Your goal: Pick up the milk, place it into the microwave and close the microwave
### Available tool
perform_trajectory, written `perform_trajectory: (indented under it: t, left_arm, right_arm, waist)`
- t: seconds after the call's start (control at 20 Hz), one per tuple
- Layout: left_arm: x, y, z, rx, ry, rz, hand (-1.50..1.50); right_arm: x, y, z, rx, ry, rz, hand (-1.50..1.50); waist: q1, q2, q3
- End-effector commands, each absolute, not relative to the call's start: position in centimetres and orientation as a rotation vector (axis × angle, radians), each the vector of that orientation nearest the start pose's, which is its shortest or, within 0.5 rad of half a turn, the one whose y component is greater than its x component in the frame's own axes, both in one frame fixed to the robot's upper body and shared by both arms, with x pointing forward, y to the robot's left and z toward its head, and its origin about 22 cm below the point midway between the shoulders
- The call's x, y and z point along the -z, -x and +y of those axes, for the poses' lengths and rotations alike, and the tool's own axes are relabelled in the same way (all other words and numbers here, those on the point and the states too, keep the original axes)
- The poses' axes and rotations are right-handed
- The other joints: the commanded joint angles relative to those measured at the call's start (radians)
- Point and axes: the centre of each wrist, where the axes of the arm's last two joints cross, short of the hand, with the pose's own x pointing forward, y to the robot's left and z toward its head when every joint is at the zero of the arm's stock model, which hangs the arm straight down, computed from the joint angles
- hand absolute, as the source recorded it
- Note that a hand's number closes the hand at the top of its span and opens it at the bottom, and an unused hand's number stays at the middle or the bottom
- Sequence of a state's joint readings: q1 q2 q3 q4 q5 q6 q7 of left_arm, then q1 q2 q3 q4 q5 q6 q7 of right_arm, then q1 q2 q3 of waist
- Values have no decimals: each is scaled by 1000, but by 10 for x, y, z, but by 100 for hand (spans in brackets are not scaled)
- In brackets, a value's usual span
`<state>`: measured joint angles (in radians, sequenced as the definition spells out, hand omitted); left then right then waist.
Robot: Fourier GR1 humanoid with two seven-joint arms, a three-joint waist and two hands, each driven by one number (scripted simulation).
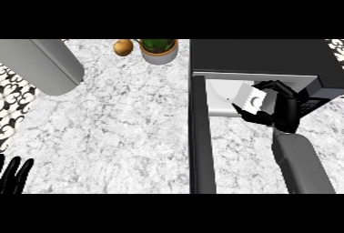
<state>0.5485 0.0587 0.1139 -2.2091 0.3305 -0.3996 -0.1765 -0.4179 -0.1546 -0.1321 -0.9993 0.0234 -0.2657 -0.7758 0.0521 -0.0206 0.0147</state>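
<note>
A white milk carton (256,100) sits in my right hand (279,107), whose black fingers and thumb curl round it. The hand holds it at the mouth of the microwave (262,57), over the pale floor of its cavity (222,98). The microwave's dark door (200,145) stands swung open toward me, left of my right forearm. At the lower left edge my left hand (13,175) rests open, fingers up.
A potted plant (159,49) and a brown gourd-like object (122,47) stand at the back of the marble counter. A grey cylinder-shaped appliance (40,63) lies at the back left. Patterned tiles show at the left edge.
</note>
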Motion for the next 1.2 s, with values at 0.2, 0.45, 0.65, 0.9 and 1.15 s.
perform_trajectory:
  t: [0.2, 0.45, 0.65, 0.9, 1.15]
  left_arm:
    - [-75, -111, 291, 66, 197, -1936, -150]
    - [-78, -115, 289, 93, 176, -1944, -150]
    - [-80, -119, 285, 119, 176, -1940, -150]
    - [-81, -122, 284, 155, 189, -1938, -150]
    - [-80, -128, 274, 180, 246, -1937, -150]
  right_arm:
    - [-14, -377, -267, 29, 653, -2029, 150]
    - [3, -360, -283, -87, 885, -2079, -150]
    - [5, -360, -281, -120, 934, -2082, -150]
    - [27, -336, -305, -212, 1097, -2020, -150]
    - [24, -355, -255, -113, 739, -2020, -150]
  waist:
    - [98, 66, -16]
    - [123, 81, -19]
    - [139, 81, -17]
    - [148, 93, -23]
    - [172, 82, -14]
